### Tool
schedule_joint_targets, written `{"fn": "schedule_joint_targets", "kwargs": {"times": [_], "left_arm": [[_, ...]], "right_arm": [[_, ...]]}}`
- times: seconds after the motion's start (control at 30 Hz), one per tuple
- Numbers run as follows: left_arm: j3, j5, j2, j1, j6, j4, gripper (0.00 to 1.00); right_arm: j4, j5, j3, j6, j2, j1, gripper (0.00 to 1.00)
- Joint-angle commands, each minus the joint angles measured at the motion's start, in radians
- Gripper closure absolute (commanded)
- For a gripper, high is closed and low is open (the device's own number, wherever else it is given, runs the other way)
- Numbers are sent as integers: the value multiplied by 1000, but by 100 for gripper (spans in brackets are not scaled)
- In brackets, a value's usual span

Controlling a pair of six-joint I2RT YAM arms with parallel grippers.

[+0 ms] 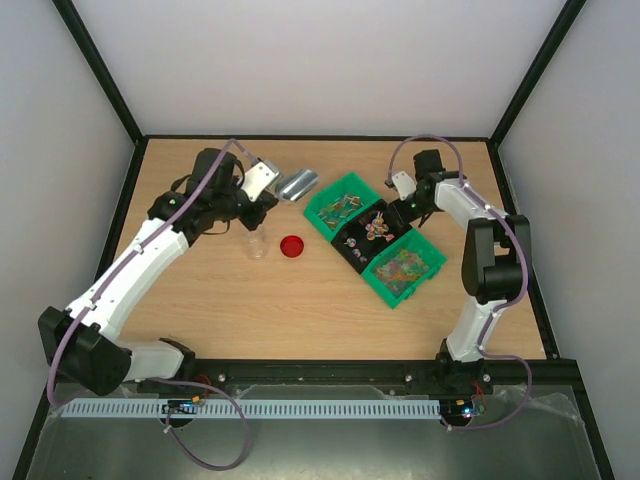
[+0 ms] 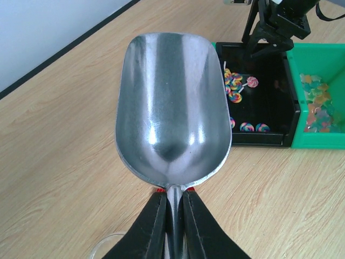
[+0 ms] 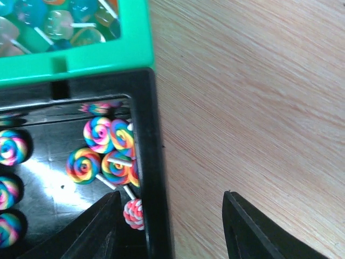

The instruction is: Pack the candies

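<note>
The candies are tiny multicoloured swirl sweets on sticks in a black bin (image 1: 352, 243), seen in the top view (image 1: 375, 228), the left wrist view (image 2: 235, 83) and the right wrist view (image 3: 102, 151). More candies fill the two green bins (image 1: 345, 205) (image 1: 403, 265) on either side of it. My left gripper (image 2: 173, 216) is shut on the handle of the silver scoop (image 2: 172, 102), which is empty and held above the table left of the bins. My right gripper (image 3: 170, 197) is open and straddles the black bin's far wall (image 3: 145, 135).
A red round lid (image 1: 292, 246) lies on the table left of the bins. A small clear jar (image 1: 257, 245) stands beside it, under my left arm. The wooden table (image 1: 300, 310) is bounded by black frame rails.
</note>
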Motion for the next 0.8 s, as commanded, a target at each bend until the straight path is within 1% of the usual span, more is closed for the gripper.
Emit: {"fn": "schedule_joint_targets", "kwargs": {"times": [0.0,0.1,0.2,0.37,0.43,0.57,0.77], "left_arm": [[-12,-73,10,-52,12,-12,98],[-4,-95,33,-86,0,-28,98],[13,-98,64,-112,-8,-55,98],[57,-130,118,-162,6,-126,98],[85,-133,147,-177,19,-174,98],[141,-149,207,-208,31,-262,98],[214,-221,277,-270,50,-345,98]], "right_arm": [[42,64,-42,9,14,7,51],[59,75,-60,-6,8,7,58],[71,72,-79,-28,0,7,68],[88,69,-124,-87,-39,7,87],[90,72,-138,-100,-60,8,98],[109,65,-187,-119,-120,8,99],[67,3,-227,-145,-209,7,99]]}}
